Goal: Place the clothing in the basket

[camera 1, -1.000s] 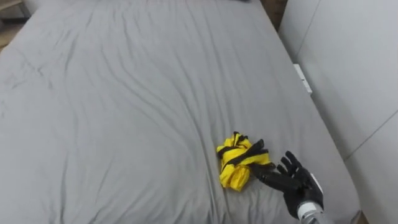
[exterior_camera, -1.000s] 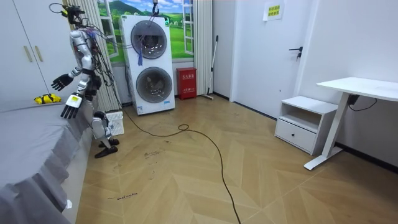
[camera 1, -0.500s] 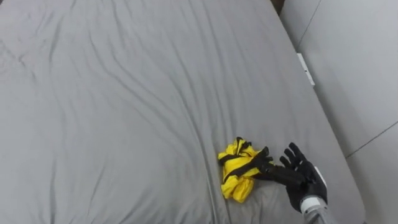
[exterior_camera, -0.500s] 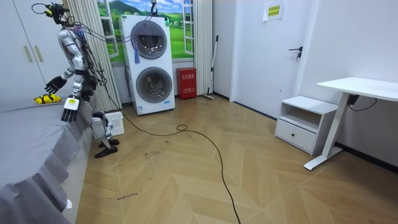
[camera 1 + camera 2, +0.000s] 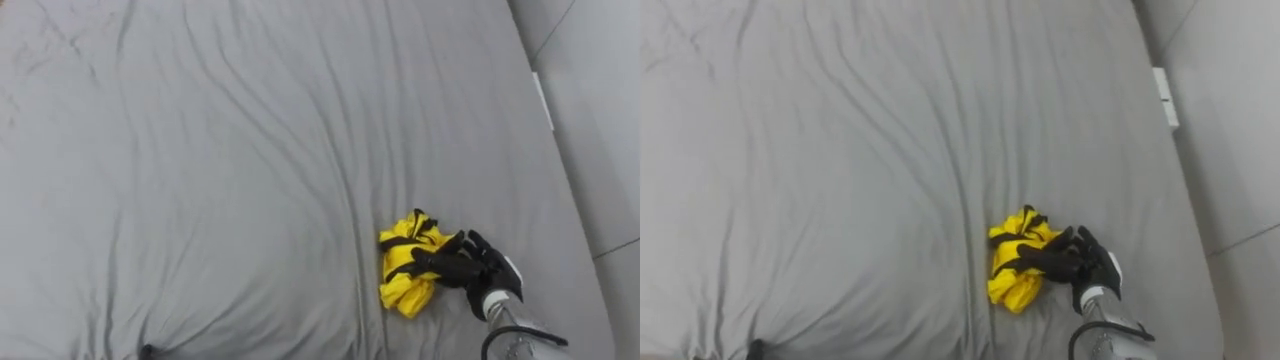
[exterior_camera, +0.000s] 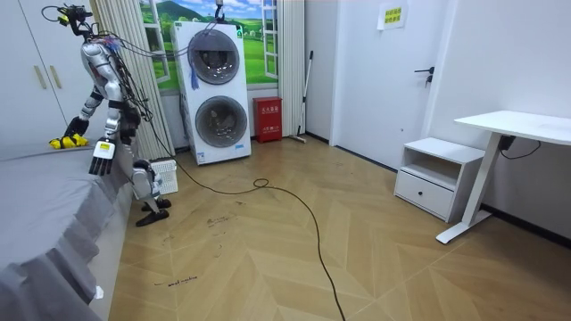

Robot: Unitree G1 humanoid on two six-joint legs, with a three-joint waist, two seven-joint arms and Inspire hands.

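Fingers [image 5: 446,264] of the right hand [image 5: 480,276] are open over the yellow and black garment [image 5: 402,274], so I read this hand as not yet gripping the cloth. The garment lies crumpled on the grey bed [image 5: 200,150], directly under the fingertips and reaching away to the left of the palm. In the room view the robot stands beside the bed and leans toward it. The left hand [image 6: 100,159] hangs low by its side with straight, relaxed fingers, holding nothing.
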